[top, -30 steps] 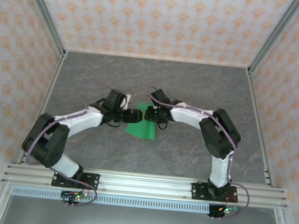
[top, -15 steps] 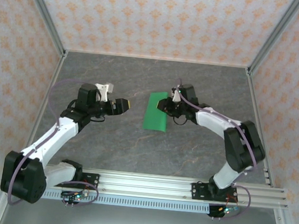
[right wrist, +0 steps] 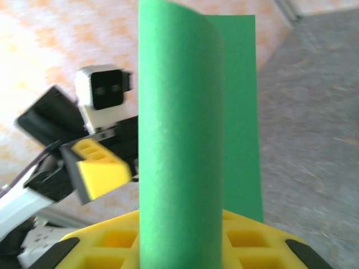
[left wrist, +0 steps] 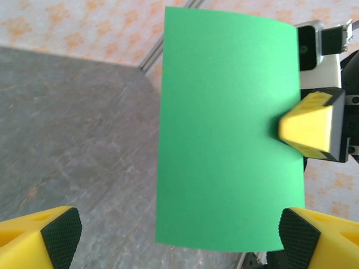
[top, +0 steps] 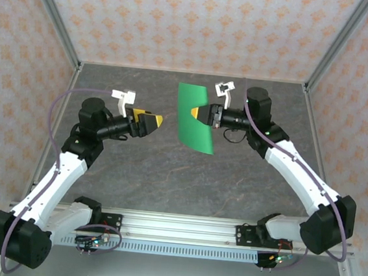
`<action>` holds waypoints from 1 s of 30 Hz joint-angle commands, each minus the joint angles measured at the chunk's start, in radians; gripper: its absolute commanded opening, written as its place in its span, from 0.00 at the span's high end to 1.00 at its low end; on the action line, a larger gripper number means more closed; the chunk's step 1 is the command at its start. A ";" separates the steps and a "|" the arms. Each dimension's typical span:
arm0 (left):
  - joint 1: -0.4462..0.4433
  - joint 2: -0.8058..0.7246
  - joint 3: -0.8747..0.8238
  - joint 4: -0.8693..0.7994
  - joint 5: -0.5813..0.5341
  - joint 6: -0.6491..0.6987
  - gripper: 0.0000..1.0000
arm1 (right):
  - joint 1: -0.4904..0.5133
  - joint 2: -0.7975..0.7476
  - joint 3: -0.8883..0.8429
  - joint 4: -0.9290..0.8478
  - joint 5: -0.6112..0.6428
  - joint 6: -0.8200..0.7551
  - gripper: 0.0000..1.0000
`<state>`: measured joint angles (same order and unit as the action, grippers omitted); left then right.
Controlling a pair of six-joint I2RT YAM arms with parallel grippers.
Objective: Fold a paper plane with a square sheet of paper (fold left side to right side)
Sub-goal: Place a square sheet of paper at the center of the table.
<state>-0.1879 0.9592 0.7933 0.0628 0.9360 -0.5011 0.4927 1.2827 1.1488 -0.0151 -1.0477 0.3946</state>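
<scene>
- Grey marbled table (top: 167,182): the paper was up off it.
- Thin bright green square sheet of paper (top: 195,136): it hung in the air between my two arms, bent over on itself in a soft roll, with no sharp crease that I could see.
- My right claw (top: 198,113): pinched nearly closed on the sheet's right edge.
- My left claw (top: 150,120): spread wide, empty, apart from the paper on its right.
- Progress, my judgement: left-to-right fold only half made. Creasing, nose and wing folds all remained.

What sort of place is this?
Probably a small robot test booth: a white-and-black left arm and right arm bolted to a silver metal rail, with orange-patterned wall panels boxing in a grey marbled tabletop.
</scene>
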 commanded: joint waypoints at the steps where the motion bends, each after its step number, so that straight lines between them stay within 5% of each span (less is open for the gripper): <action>1: -0.007 -0.026 0.046 0.097 0.073 -0.018 0.05 | 0.050 -0.025 0.073 -0.031 -0.086 -0.054 0.73; 10: -0.123 -0.048 0.091 0.085 0.094 0.046 0.06 | 0.129 -0.036 0.126 -0.008 -0.087 -0.059 0.73; 13: -0.136 -0.063 0.091 0.091 0.086 0.046 0.14 | 0.129 -0.051 0.114 -0.015 -0.051 -0.073 0.73; 23: -0.140 -0.074 0.051 0.108 0.057 0.026 0.73 | 0.113 -0.094 0.065 -0.070 0.064 -0.118 0.73; 30: -0.140 -0.068 0.043 0.078 0.029 0.038 0.96 | 0.096 -0.124 0.066 -0.133 0.118 -0.140 0.71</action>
<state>-0.3210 0.8967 0.8436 0.1310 0.9840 -0.4698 0.5983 1.1988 1.2217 -0.1204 -0.9676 0.2840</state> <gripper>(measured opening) 0.055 0.288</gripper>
